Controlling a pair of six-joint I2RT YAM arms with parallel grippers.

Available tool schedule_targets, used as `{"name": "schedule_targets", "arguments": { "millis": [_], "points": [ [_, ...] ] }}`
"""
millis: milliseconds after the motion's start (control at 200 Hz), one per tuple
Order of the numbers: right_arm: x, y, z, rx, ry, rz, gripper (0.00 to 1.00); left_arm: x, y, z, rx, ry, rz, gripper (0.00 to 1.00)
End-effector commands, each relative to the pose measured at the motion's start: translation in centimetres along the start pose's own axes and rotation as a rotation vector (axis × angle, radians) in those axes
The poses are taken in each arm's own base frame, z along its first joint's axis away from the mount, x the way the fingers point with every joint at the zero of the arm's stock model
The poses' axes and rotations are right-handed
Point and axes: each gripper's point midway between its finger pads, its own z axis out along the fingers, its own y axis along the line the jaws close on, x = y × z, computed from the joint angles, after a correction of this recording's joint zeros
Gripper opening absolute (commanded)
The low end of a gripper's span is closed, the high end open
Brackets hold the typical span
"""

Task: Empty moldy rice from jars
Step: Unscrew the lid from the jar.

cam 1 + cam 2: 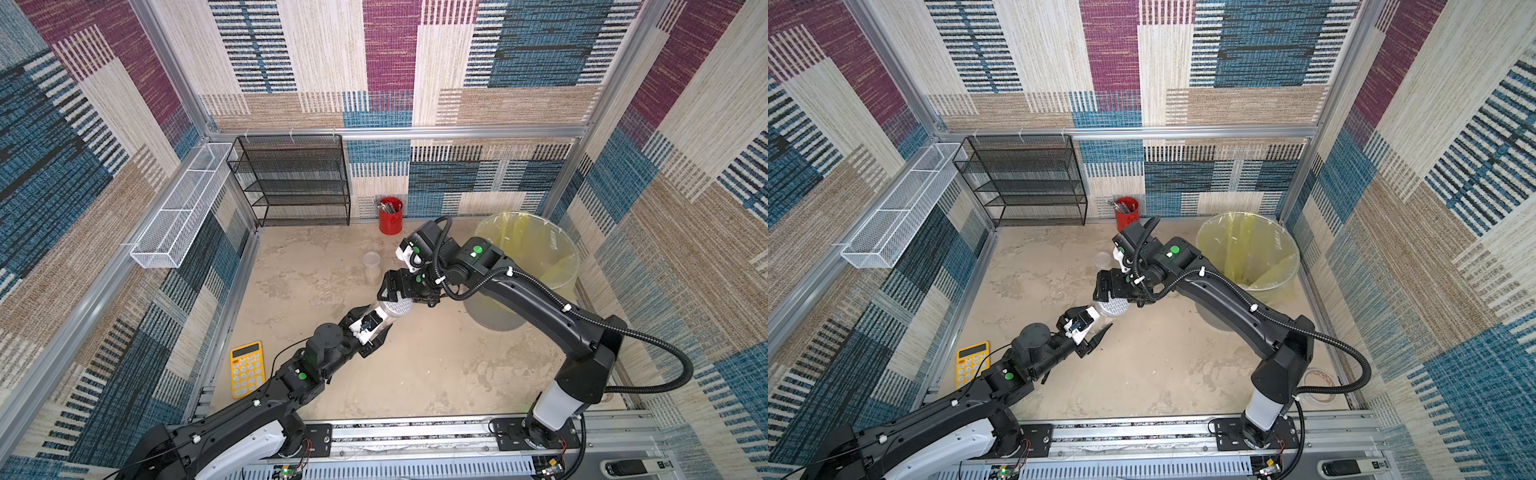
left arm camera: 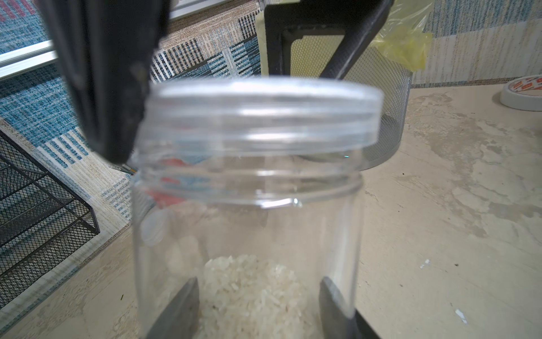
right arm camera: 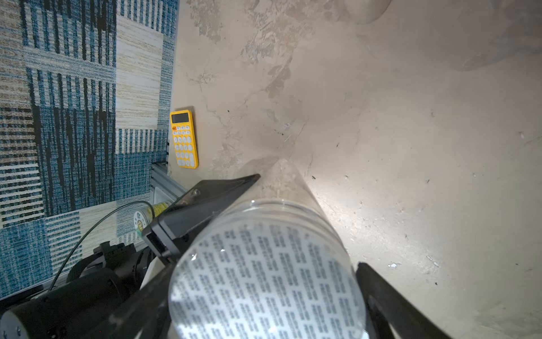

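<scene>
A clear jar (image 1: 384, 318) (image 2: 246, 223) hangs tilted above the middle of the table, with my left gripper (image 1: 376, 323) (image 2: 258, 293) shut on its lower body. Moldy rice (image 2: 252, 290) lies heaped in the jar's bottom, between the two pads. Its clear lid (image 3: 264, 278) (image 1: 1112, 307), lined with a printed seal, sits on the neck. My right gripper (image 1: 395, 300) (image 3: 264, 273) spans this lid with its jaws wide, one finger against each side of the rim. A smaller clear jar (image 1: 371, 266) (image 1: 1101, 261) stands upright behind them.
A grey mesh bin with a yellow liner (image 1: 536, 232) stands at the back right, close behind the right arm. A red cup of pens (image 1: 390, 216) and a black wire rack (image 1: 291, 178) line the back wall. A yellow calculator (image 1: 247, 370) lies front left, a tape roll (image 1: 1316, 384) front right.
</scene>
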Motion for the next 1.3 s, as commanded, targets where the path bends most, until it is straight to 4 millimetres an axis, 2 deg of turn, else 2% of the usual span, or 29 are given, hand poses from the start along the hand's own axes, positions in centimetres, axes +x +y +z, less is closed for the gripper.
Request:
{"name": "schedule_targets", "arguments": {
  "millis": [0, 100, 295, 421, 541, 701, 891, 1117, 1292],
  "points": [
    [-0.1, -0.5, 0.1, 0.034, -0.005, -0.018, 0.90, -1.2, 0.2, -0.1, -0.006, -0.049, 0.014, 0.30],
    [-0.2, -0.6, -0.1, 0.045, -0.009, -0.029, 0.84, -1.0, 0.2, 0.0, -0.003, -0.041, 0.014, 0.30],
    [0.2, -0.9, 0.1, 0.056, 0.007, -0.053, 0.67, -0.7, 0.0, 0.0, 0.002, -0.030, 0.011, 0.30],
    [0.1, -0.8, -0.1, 0.054, -0.006, -0.084, 0.64, -0.9, -0.2, -0.2, 0.016, -0.047, -0.012, 0.29],
    [-0.2, -0.6, -0.6, 0.046, -0.031, -0.099, 0.64, -1.2, -0.3, -0.7, 0.021, -0.071, -0.043, 0.29],
    [-0.5, 0.2, -1.4, 0.013, -0.054, -0.120, 0.64, -0.5, -0.4, -1.0, 0.023, -0.054, -0.058, 0.29],
    [-0.6, 1.6, -2.3, -0.042, -0.066, -0.226, 0.64, -1.0, -0.9, -1.7, 0.056, -0.083, -0.098, 0.29],
    [-0.8, 2.4, -3.3, -0.082, -0.119, -0.363, 0.64, -0.4, -1.6, -1.5, 0.089, -0.058, -0.116, 0.29],
    [-0.5, 2.5, -2.8, -0.109, -0.117, -0.378, 0.64, -0.5, -1.6, -1.5, 0.090, -0.061, -0.120, 0.29]
  ]
}}
